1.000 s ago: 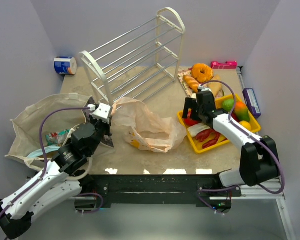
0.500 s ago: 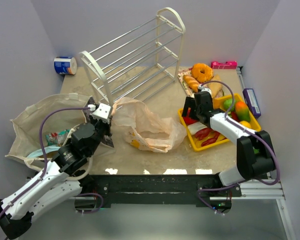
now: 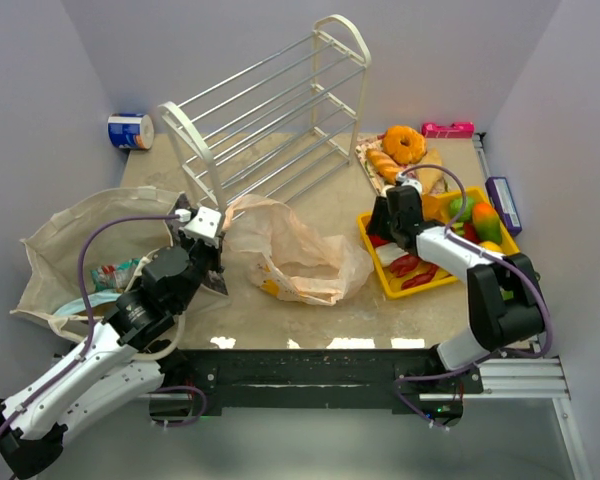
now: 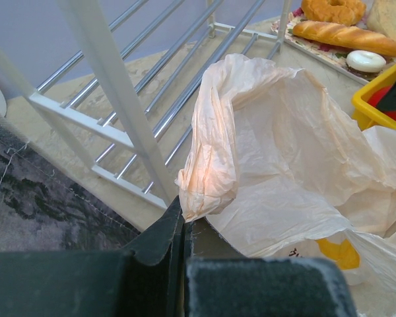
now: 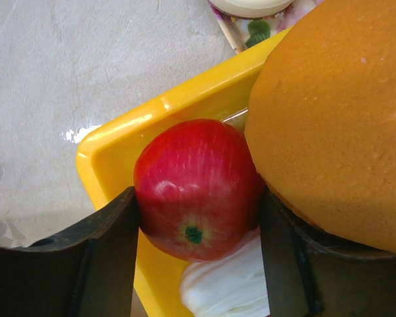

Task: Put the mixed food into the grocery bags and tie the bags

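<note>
right wrist: right claw (image 5: pixel 197 221) has both pads touching the red apple (image 5: pixel 195 188), which sits in a corner of the yellow tray (image 5: pixel 185 99). apple looks hard, smooth and light, so it may slip; grip across the widest part. left claw (image 4: pixel 183 228) is pinched on the rim of the thin, flimsy pale bag (image 4: pixel 284 152).

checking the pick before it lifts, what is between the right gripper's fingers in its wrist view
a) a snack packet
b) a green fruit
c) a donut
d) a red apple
d: the red apple sits between the fingers of the right gripper, touching both, in the corner of the yellow tray.
</note>
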`<state>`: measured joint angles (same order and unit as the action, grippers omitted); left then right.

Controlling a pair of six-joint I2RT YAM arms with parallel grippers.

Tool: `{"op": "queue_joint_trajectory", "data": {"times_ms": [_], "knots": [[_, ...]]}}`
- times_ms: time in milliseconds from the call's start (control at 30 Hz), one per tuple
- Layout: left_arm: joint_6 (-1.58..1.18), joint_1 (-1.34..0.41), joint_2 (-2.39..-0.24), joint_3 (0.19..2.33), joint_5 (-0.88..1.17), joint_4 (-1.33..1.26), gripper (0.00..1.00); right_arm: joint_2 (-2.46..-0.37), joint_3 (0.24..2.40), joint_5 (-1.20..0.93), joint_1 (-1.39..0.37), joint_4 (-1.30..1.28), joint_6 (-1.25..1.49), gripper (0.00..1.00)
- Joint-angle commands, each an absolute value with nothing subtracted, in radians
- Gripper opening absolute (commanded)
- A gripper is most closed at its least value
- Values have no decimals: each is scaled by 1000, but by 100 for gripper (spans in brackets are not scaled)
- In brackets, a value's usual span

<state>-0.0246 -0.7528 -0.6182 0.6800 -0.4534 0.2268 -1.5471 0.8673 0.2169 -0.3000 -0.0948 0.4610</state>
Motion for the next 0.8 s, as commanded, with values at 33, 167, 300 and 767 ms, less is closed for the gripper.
{"op": "queue_joint_trajectory", "data": {"times_ms": [33,167,300,767], "knots": [[-23,-746,-611,680,-453,201,0,-1468,859,195,-296,-77,445,38],[-23,-747,-604,680,-453,199,0,-1378,867,161,-296,-81,417,22],[-23,-746,-600,678,-449,196,0,-1261,885,103,-305,-94,382,9],[-25,-746,-603,676,-440,195,0,-1086,1032,-133,-822,-84,347,2]]}}
